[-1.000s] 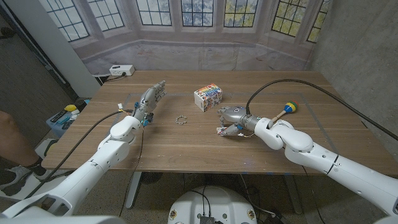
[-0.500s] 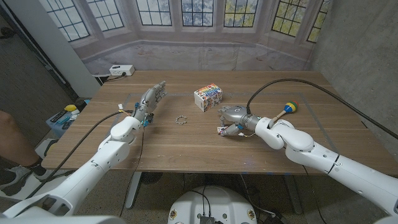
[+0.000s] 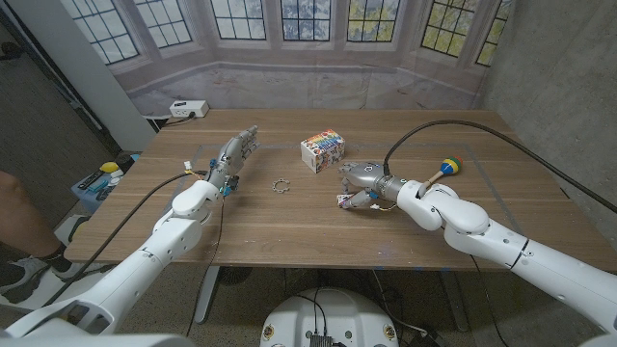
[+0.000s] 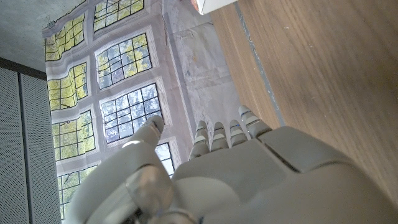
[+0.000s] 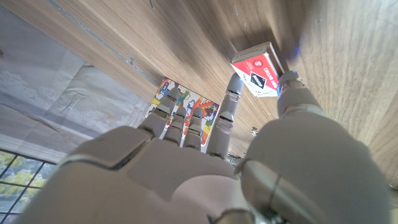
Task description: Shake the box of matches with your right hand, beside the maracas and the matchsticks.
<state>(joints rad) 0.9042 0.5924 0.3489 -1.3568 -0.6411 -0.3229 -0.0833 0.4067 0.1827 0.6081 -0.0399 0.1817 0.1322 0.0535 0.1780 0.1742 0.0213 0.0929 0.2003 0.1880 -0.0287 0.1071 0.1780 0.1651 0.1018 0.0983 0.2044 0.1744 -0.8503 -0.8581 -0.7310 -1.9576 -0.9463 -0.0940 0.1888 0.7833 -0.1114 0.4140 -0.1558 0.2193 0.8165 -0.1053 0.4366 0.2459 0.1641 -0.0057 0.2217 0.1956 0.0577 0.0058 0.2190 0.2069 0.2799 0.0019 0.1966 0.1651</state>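
The small red-and-white box of matches (image 3: 343, 201) (image 5: 255, 70) lies on the wooden table (image 3: 289, 226). My right hand (image 3: 362, 182) is over it from the right; in the right wrist view its thumb and one finger (image 5: 227, 106) touch opposite sides of the box. A maraca (image 3: 446, 169) with a blue, yellow and red head lies to the right of that hand, behind my forearm. My left hand (image 3: 232, 155) reaches out over the table's left part with fingers stretched, holding nothing.
A colourful printed box (image 3: 323, 149) (image 5: 186, 109) stands just beyond the right hand. A small ring-shaped thing (image 3: 281, 185) lies between the two hands. A white power strip (image 3: 188, 109) sits at the far left corner. A person's leg (image 3: 13, 207) shows at the left edge.
The right hand has stayed in nearly the same place and settled its fingers around the box of matches, which stays in place on the table. The left arm has not moved.
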